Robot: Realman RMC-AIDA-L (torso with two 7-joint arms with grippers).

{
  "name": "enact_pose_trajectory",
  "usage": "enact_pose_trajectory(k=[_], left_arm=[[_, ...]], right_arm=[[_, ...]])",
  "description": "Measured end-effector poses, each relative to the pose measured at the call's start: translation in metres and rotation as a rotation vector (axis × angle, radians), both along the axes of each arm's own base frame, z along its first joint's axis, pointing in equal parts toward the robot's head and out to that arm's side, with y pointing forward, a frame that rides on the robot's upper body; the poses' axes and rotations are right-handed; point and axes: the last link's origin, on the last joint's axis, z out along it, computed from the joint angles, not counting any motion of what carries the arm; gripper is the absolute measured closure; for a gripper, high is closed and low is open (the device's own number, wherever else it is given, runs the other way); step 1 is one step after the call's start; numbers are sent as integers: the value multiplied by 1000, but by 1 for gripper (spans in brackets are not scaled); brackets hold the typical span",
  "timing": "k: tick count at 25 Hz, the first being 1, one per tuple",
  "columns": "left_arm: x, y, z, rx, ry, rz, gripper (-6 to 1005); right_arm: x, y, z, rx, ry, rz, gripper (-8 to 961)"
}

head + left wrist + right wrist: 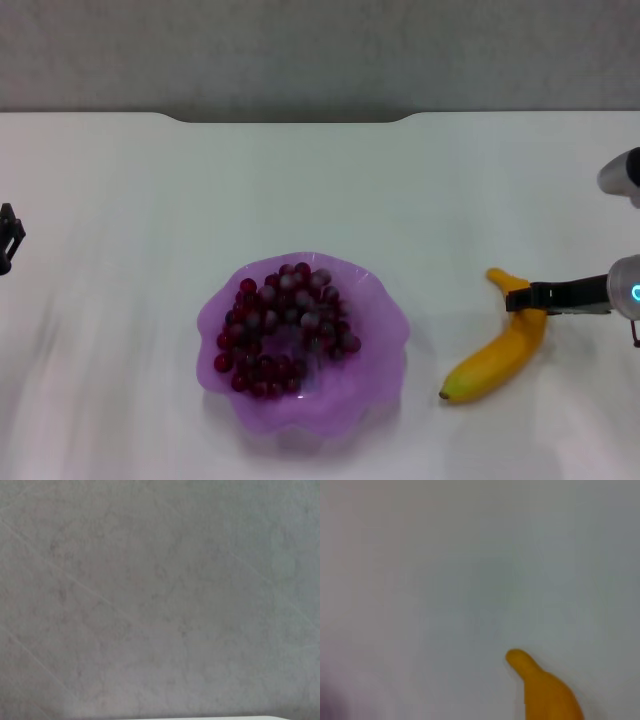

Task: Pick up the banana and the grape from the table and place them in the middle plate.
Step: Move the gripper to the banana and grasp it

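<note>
Grape half looks done: the grape (287, 328) bunch lies inside the middle plate (383, 304) near the table's (300, 190) front edge. Banana step in hand: the right gripper (527, 296) sits at the banana's (497, 360) stem end by the right edge; can't tell if clenched. Next: secure grasp, lift, carry over plate. Left gripper (8, 238) is parked at the left edge.

The purple plate (385, 310) is sitting at the middle of the white table (330, 190), its bowl filling with the grape bunch (285, 328). The banana (497, 361) is lying to its right, apart from the rim, with bare tabletop between. The right gripper (527, 297) is crossing over the banana's upper end.
</note>
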Motion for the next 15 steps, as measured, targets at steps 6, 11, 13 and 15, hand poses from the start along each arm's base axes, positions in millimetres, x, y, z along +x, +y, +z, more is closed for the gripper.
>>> enact_pose_trajectory(k=[6,11,13,15], left_arm=[[0,0,0,0,0,0,118],[0,0,0,0,0,0,118],[0,0,0,0,0,0,118],[0,0,0,0,0,0,118]], right_arm=[[-1,0,-3,-14,-4,9,329],[-3,2,-3,-9,-8,17,335],[-4,3,-3,-9,-11,23,337],[-4,3,-3,-9,-16,30,340]])
